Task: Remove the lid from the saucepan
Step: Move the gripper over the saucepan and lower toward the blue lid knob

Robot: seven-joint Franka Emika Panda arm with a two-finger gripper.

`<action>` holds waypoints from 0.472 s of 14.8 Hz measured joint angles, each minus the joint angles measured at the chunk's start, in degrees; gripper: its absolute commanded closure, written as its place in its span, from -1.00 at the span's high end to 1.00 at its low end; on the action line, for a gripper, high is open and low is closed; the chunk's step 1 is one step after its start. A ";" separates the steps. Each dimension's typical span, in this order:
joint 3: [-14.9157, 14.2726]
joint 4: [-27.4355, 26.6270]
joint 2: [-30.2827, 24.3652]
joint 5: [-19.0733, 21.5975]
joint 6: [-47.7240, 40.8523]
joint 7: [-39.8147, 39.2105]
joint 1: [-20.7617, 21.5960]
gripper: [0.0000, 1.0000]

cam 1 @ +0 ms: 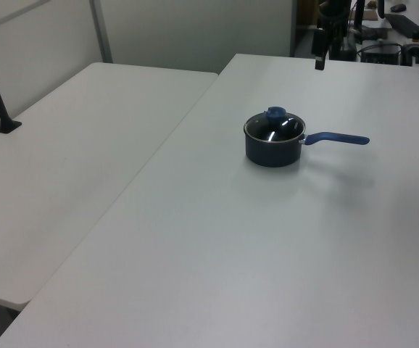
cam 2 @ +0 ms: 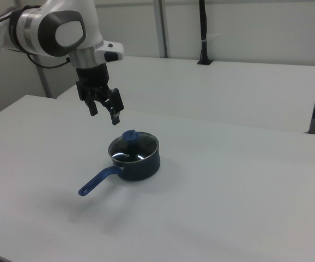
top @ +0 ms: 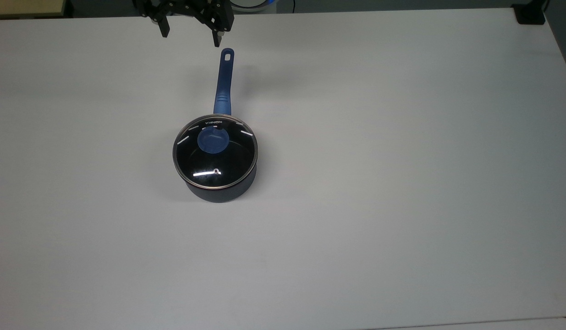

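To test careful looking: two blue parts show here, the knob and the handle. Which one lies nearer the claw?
The handle: its holed end sits just below the open claw in the top view; the knob lies farther.

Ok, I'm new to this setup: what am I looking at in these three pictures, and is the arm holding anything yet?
You see one moment from three fixed cameras. The top view looks straight down on a white table; the left view and the right view see the same table from opposite sides.

The machine is a white robot arm ending in a black two-finger gripper, seen best in the right view. Its fingers are spread open and hold nothing. It hangs in the air, above the table near the end of the pan's handle.

On the table stands a small dark saucepan with a long blue handle. A clear glass lid with a blue knob sits on it, closed. So the lid has not been lifted yet; the gripper is off to the side of the knob, not over it.
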 measured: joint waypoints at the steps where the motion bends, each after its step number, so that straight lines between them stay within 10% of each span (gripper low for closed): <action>1: 0.00 0.00 0.00 0.00 0.00 -0.02 0.00 1.00; 7: -0.02 0.07 -0.13 0.00 0.00 -0.02 -0.42 1.00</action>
